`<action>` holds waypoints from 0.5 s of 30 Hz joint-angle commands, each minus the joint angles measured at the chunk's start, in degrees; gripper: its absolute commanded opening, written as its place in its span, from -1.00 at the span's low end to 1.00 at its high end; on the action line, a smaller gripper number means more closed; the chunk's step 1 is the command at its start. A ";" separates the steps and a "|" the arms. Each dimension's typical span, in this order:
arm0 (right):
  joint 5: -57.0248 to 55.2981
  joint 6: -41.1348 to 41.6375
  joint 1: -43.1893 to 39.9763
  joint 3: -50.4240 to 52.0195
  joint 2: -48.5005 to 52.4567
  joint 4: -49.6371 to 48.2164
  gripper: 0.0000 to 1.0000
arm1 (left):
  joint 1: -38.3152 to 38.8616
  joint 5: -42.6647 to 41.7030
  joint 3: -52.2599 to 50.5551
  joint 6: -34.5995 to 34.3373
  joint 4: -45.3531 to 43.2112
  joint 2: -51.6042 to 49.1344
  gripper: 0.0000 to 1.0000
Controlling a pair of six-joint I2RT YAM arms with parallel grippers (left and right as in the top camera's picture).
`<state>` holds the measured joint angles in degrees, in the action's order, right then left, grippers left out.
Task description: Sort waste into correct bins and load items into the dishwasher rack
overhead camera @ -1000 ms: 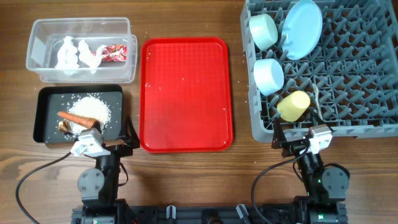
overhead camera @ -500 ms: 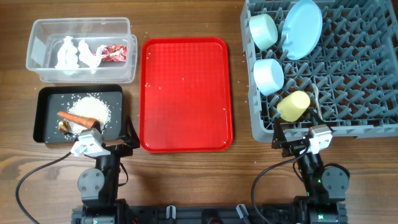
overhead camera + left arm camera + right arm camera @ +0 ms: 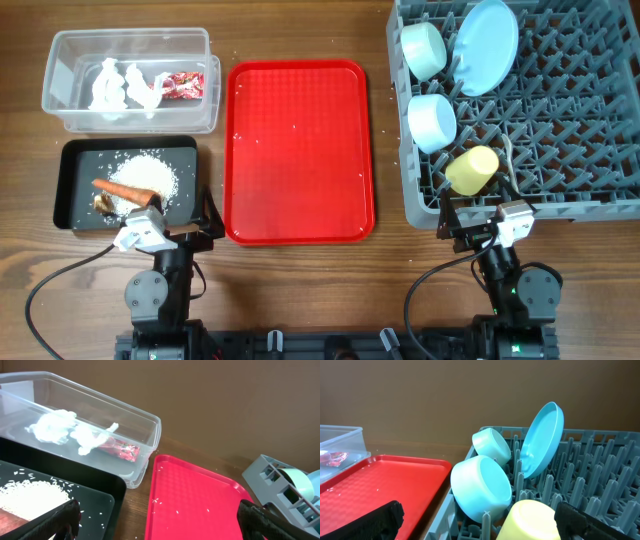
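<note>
Nothing has moved: left fingers (image 3: 62,519) and right fingers (image 3: 377,519) stay spread, empty, at the desk's (image 3: 300,290) near edge; rack (image 3: 580,100) cut off right.

Overhead: high, straight down. Wrist views: low, close, facing forward. Shared by all three: red tray (image 3: 300,150), dishwasher rack (image 3: 560,120).

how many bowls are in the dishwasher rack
2. The pale green bowl is in the far-left corner of the dishwasher rack; the light blue bowl sits in front of it. None appears hidden.
</note>
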<state>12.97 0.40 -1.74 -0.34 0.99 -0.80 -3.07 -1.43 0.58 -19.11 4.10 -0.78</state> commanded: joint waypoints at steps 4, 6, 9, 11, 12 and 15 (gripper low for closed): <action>-0.55 0.00 0.28 0.04 -0.57 -0.17 0.99 | -0.37 -0.26 -0.26 0.72 0.28 0.61 1.00; -0.52 -0.02 0.28 0.04 -0.57 -0.17 1.00 | -0.37 -0.26 -0.26 0.72 0.28 0.61 1.00; -0.52 -0.02 0.28 0.04 -0.57 -0.17 1.00 | -0.37 -0.26 -0.26 0.72 0.28 0.61 1.00; -0.52 0.00 0.28 0.04 -0.57 -0.17 0.99 | -0.37 -0.26 -0.26 0.72 0.28 0.61 1.00; -0.52 0.00 0.28 0.04 -0.57 -0.17 1.00 | -0.37 -0.26 -0.26 0.72 0.28 0.61 1.00; -0.52 0.00 0.28 0.04 -0.57 -0.17 1.00 | -0.37 -0.26 -0.26 0.72 0.28 0.61 1.00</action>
<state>12.97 0.40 -1.74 -0.36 0.99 -0.82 -3.07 -1.43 0.58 -19.11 4.10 -0.78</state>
